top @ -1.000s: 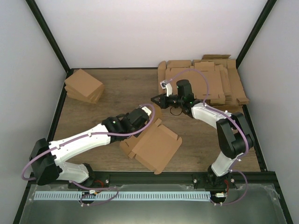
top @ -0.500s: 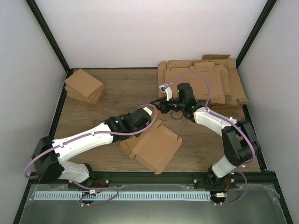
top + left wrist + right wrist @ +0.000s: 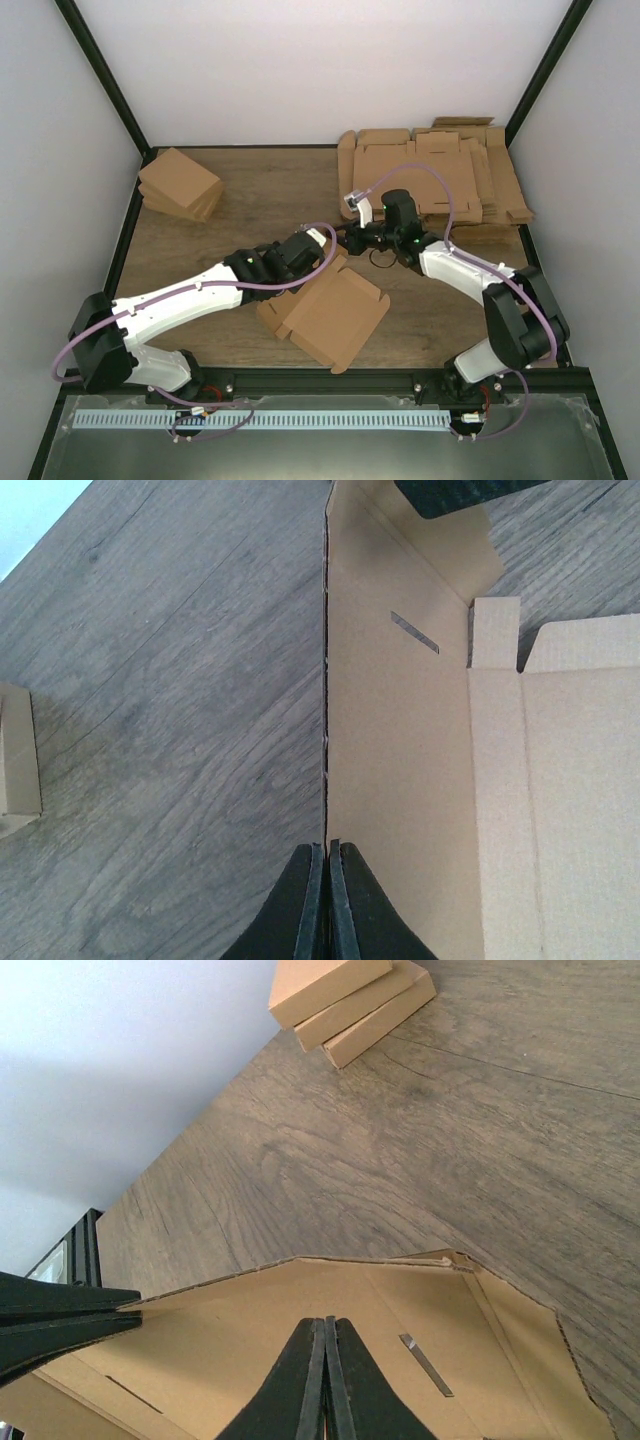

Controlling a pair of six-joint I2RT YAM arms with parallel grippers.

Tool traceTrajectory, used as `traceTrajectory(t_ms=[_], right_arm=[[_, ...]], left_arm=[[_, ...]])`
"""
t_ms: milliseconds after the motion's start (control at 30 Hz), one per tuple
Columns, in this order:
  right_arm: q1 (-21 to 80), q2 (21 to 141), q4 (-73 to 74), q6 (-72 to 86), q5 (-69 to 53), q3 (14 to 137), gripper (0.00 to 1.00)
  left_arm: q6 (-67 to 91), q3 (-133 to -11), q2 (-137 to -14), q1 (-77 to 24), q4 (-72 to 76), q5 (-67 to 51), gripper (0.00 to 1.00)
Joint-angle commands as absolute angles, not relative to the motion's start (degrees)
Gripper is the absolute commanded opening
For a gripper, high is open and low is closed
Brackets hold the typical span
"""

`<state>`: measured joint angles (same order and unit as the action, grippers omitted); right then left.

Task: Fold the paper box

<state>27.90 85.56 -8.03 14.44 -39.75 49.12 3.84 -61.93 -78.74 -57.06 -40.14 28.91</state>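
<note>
The paper box (image 3: 335,315) lies as a part-folded brown cardboard piece on the wooden table, in front of the arms. Its far flap (image 3: 400,730) stands up on edge. My left gripper (image 3: 330,255) is shut on the top edge of that flap, and the left wrist view shows the cardboard edge running straight into its jaws (image 3: 330,850). My right gripper (image 3: 345,235) is shut with nothing between its fingers. Its tips (image 3: 325,1322) hang just over the flap's inner face (image 3: 250,1350), near a narrow slot (image 3: 425,1363). I cannot tell whether they touch it.
A thick pile of flat tabbed cardboard sheets (image 3: 440,175) fills the back right corner. A pile of small brown boxes (image 3: 180,185) sits at the back left, also seen in the right wrist view (image 3: 350,1000). Black frame rails (image 3: 130,220) border the table.
My right gripper has come forward, towards the near edge, and now sits at the raised flap beside the left gripper. The left gripper keeps its hold and has barely shifted.
</note>
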Motion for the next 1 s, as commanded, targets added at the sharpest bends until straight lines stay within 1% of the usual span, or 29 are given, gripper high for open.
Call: traceTrajectory(t_ms=[0,400,767,967], right_arm=[[28.4,83.2,-7.5,14.5,-39.1,49.0,0.03],[28.4,81.1,-7.0,14.2,-35.5,47.4,0.03],[28.4,80.7,-6.4,13.8,-35.5,47.8,0.03],[28.4,79.7,-5.8,13.3,-33.4,47.4,0.04]], left_arm=[[4.0,-63.7,-78.7,-57.6,-40.5,30.1,0.04],[3.8,-63.8,-78.7,-57.8,-40.7,30.6,0.04],[3.7,-63.9,-78.4,-57.9,-40.7,31.0,0.04],[3.7,-63.7,-78.3,-58.2,-40.8,31.2,0.04]])
